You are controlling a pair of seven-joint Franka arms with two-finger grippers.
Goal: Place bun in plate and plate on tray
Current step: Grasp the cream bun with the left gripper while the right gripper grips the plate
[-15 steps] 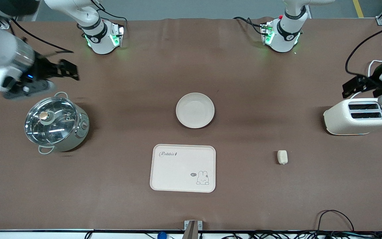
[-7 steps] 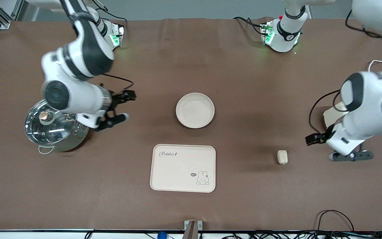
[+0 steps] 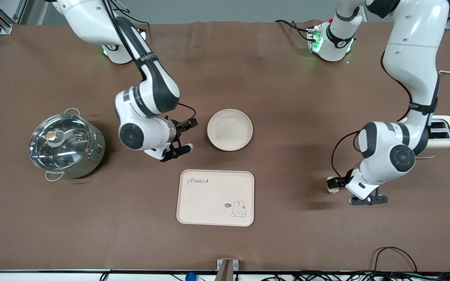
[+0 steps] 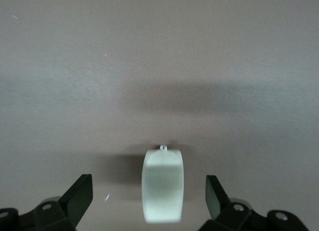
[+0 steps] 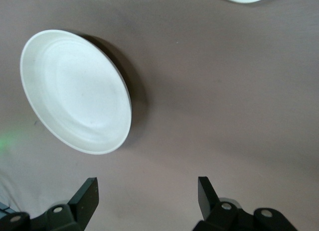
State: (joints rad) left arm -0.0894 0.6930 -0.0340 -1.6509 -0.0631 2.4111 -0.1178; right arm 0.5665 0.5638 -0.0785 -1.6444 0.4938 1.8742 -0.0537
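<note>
Bun (image 4: 162,185) half under left hand (image 3: 346,190)

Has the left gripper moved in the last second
Yes. The left gripper has come away from the toaster and now hangs open over the bun, nearer the tray.

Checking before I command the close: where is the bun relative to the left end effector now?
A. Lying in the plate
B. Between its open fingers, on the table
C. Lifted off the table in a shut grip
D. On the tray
B: the bun lies on the table between the open fingers of the left end effector.
</note>
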